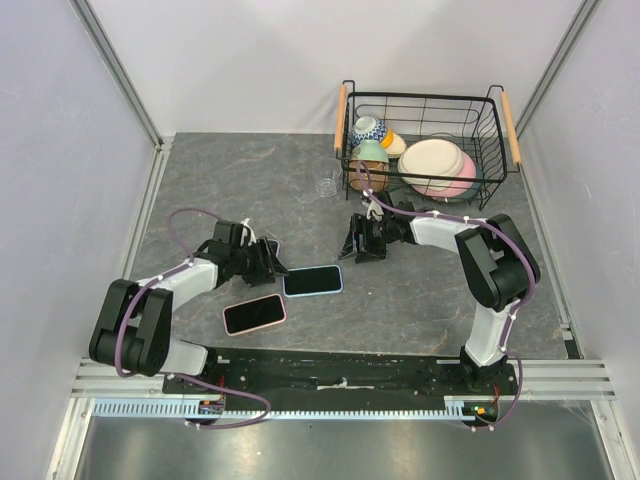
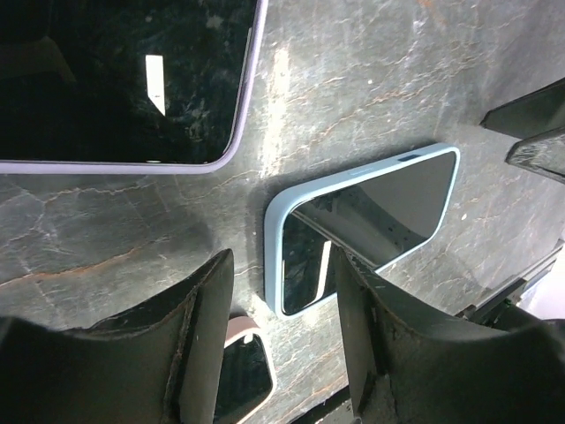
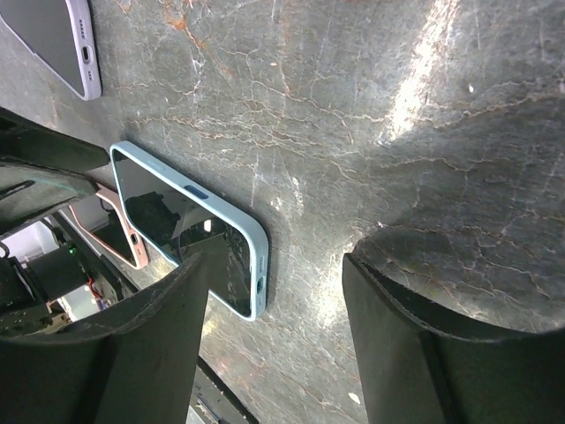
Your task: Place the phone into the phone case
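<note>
The left gripper (image 1: 265,262) is released, its fingers (image 2: 199,336) spread with nothing between them, hovering low over the grey worktop (image 1: 420,290). The right gripper (image 1: 357,240) is released too and grasps nothing; only bare stone and one end of the cased phone show in its gap in the right wrist view.

The phone (image 1: 312,280) lies flat on the worktop, screen up, in the space between the two grippers and touching neither. It sits inside the light blue phone case (image 2: 274,256), whose rim runs all round the dark screen. In the left wrist view it is just ahead of the left gripper's fingertips, angled away past the right-hand finger. In the right wrist view it lies ahead of the right gripper's left-hand finger.

A pink phone (image 1: 254,314) lies nearer the arm bases than the left gripper, close beside the cased phone but apart from it. A lavender-edged phone (image 2: 124,79) lies just beyond the left gripper, on its left-hand side. Behind the right gripper stands a wire basket (image 1: 420,97) of dishes.
</note>
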Controlling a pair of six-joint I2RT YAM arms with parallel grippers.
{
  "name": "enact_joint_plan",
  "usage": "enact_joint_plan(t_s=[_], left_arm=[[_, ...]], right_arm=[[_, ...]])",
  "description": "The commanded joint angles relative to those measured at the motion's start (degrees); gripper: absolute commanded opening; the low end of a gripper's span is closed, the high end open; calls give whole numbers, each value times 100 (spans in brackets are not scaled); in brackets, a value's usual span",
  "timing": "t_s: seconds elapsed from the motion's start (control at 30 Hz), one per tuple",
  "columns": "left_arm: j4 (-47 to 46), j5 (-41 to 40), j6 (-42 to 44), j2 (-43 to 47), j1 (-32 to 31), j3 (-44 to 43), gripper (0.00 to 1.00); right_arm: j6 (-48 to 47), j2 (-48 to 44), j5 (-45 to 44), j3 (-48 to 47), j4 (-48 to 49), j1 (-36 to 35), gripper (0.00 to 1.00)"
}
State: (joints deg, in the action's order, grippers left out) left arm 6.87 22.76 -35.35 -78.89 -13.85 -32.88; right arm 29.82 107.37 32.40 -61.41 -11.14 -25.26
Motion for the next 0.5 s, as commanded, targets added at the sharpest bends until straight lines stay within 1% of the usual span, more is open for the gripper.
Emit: enact_joint_plan(t_s=[0.0, 0.23, 0.43, 0.47], left_arm=[[-362, 290, -200, -223, 31, 115, 57], [-494, 246, -235, -653, 31, 142, 57], [-661, 465, -305, -943, 31, 142, 56], [-809, 492, -323, -961, 31, 133, 56]], right_arm=[[-3, -164, 3, 59, 164, 3, 69], [6, -164, 12, 50, 164, 3, 70], [15, -181, 12, 85, 156, 3, 70], [6, -173, -6, 102, 156, 3, 70]])
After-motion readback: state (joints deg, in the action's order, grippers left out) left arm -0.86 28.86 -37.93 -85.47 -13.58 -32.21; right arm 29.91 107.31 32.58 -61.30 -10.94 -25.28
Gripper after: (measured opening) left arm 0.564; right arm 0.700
